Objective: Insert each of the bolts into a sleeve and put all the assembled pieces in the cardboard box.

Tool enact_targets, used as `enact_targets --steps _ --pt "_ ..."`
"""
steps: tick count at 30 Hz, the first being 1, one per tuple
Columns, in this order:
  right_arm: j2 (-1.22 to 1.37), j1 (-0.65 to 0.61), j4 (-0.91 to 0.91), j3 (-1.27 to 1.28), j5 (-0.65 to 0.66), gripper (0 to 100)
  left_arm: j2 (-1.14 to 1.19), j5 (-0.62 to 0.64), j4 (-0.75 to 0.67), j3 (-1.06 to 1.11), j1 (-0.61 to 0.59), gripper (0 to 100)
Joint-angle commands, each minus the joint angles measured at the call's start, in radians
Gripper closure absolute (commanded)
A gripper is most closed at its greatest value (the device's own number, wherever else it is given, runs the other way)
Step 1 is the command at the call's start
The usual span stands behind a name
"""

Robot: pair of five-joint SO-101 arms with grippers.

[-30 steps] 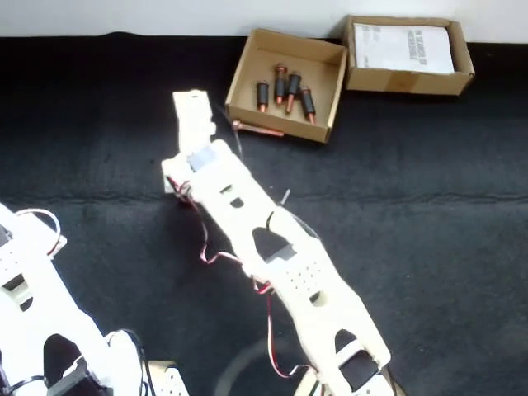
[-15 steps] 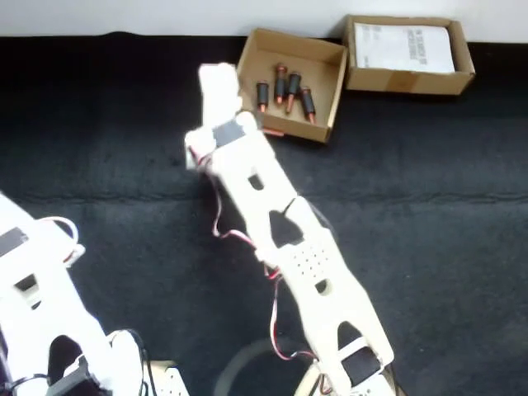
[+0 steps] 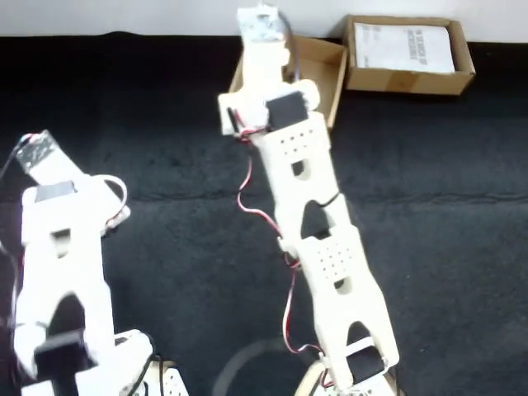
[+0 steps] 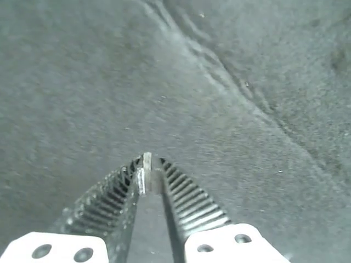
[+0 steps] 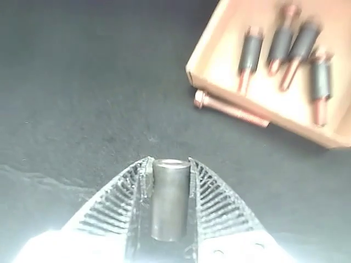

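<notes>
My right gripper (image 5: 170, 161) is shut on a grey metal sleeve (image 5: 170, 204) that stands upright between its ribbed fingers. Just ahead of it a bare copper bolt (image 5: 230, 109) lies on the black mat against the outer wall of the cardboard box (image 5: 222, 52). Inside the box lie several assembled bolt-and-sleeve pieces (image 5: 282, 44). In the high view the right arm stretches to the far side, its gripper (image 3: 262, 25) over the box (image 3: 330, 62) and hiding most of it. My left gripper (image 4: 147, 164) is shut on nothing, above bare mat at the left (image 3: 35, 150).
A second cardboard box (image 3: 408, 54) holding a printed sheet stands to the right of the first, against the far edge. Black mat covers the table, with a wrinkle line across it (image 4: 230, 82). Red wires (image 3: 252, 206) hang beside the right arm.
The right arm has swung away and to the right, from left of the box to over it. The left arm has come down a little and stretched forward at the left.
</notes>
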Motion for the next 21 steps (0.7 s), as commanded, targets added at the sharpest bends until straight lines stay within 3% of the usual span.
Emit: enact_targets --steps 1,12,21 --pt "-0.163 0.027 0.013 -0.125 0.041 99.1 0.170 0.054 0.110 -0.246 0.061 92" --pt "-0.306 0.107 0.018 -0.094 0.146 99.2 0.575 0.058 0.371 -0.794 0.249 91" --pt "-0.611 0.163 0.015 0.424 0.203 99.2 0.757 0.104 0.500 -1.178 0.325 91"
